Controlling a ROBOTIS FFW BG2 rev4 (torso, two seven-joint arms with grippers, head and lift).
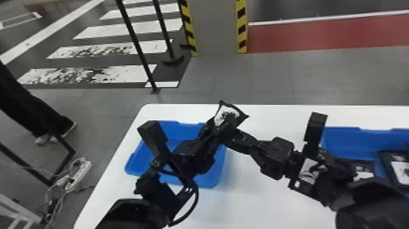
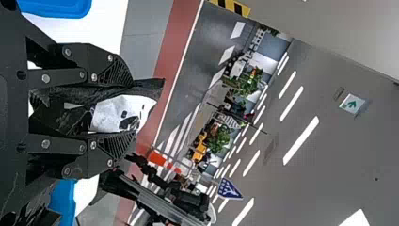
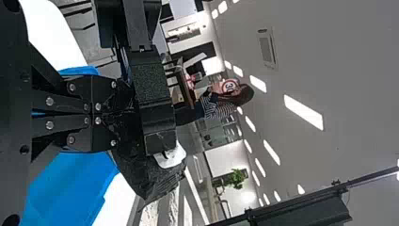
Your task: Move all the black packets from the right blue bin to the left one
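Over the table between the bins, my left gripper (image 1: 214,128) and my right gripper (image 1: 235,137) meet at one black packet (image 1: 227,114) with a white panel. In the left wrist view the packet (image 2: 123,113) lies between the parted fingers of my left gripper (image 2: 112,109). My right gripper (image 3: 113,112), in the right wrist view, is closed on an edge of the packet (image 3: 153,176). The left blue bin (image 1: 130,170) is below the left arm, its visible floor bare. Black packets (image 1: 395,169) lie in the right blue bin (image 1: 350,135), partly behind the right arm.
Both bins stand on a white table (image 1: 261,201). Beyond its far edge are a pillar (image 1: 214,27) with striped edges and black poles (image 1: 138,45). A power strip (image 1: 79,174) lies on the floor at the left, and a person's legs show farther up.
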